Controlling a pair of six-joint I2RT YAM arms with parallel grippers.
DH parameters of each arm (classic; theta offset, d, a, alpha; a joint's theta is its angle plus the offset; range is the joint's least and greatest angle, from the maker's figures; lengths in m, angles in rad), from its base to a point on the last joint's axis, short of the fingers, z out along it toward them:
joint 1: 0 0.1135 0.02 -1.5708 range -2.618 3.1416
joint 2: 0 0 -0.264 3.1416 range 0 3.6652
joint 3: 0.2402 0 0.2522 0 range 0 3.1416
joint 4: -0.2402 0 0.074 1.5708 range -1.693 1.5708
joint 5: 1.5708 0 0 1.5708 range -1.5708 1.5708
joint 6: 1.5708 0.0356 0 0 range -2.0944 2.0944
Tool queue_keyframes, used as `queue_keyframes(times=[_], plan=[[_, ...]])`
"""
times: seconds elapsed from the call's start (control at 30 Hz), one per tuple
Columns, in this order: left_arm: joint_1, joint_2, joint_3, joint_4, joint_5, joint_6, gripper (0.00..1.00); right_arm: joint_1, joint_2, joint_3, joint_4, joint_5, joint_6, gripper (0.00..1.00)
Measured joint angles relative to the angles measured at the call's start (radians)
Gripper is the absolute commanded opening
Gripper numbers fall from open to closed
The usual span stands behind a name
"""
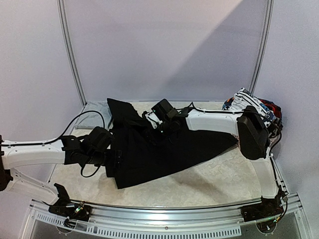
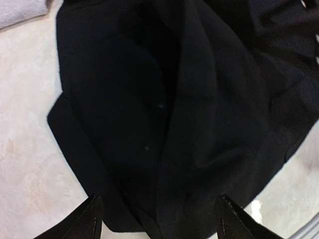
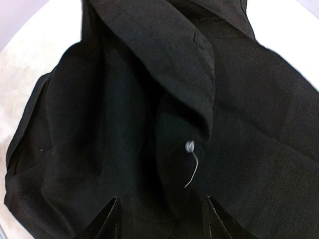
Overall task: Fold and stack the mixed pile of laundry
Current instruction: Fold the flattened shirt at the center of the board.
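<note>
The large black trousers (image 1: 164, 149) lie spread across the middle of the table. My left gripper (image 1: 115, 158) is at their left edge. In the left wrist view it (image 2: 159, 221) is open, and the black cloth (image 2: 164, 114) lies between and beyond its fingertips (image 2: 92, 219). My right gripper (image 1: 153, 122) is over the trousers' upper part. In the right wrist view it (image 3: 162, 224) is open above bunched folds of black cloth (image 3: 149, 99) that carry a small white thread (image 3: 191, 154). The rest of the laundry pile (image 1: 255, 105) sits at the back right, with a striped white piece and red and blue bits.
A light grey garment (image 1: 97, 107) lies flat at the back left, and its corner shows in the left wrist view (image 2: 20, 10). The marbled tabletop (image 1: 214, 179) shows in front of the trousers. A metal rail (image 1: 164, 211) runs along the near edge.
</note>
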Motion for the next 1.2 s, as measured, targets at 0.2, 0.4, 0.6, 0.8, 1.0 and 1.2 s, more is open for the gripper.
queue_keyframes(times=[0.2,0.4,0.6,0.8,1.0,1.2], plan=[[-0.047,-0.017,-0.011,-0.028,0.037,-0.024,0.77,0.000,0.045,0.055,-0.002,0.026,-0.018,0.28],[-0.068,-0.022,-0.043,-0.033,0.089,-0.042,0.77,0.000,0.079,0.067,0.000,0.037,-0.035,0.00],[-0.088,-0.016,-0.080,-0.032,0.141,-0.069,0.76,0.000,0.083,0.067,0.002,0.063,-0.039,0.00],[-0.118,-0.016,-0.100,-0.032,0.155,-0.087,0.75,0.000,0.082,0.067,0.000,0.137,-0.038,0.00],[-0.121,-0.013,-0.169,0.007,0.177,-0.109,0.70,0.000,0.067,0.070,-0.029,0.249,-0.026,0.00],[-0.130,-0.002,-0.214,0.069,0.193,-0.125,0.57,0.000,0.011,0.091,-0.088,0.389,-0.022,0.00]])
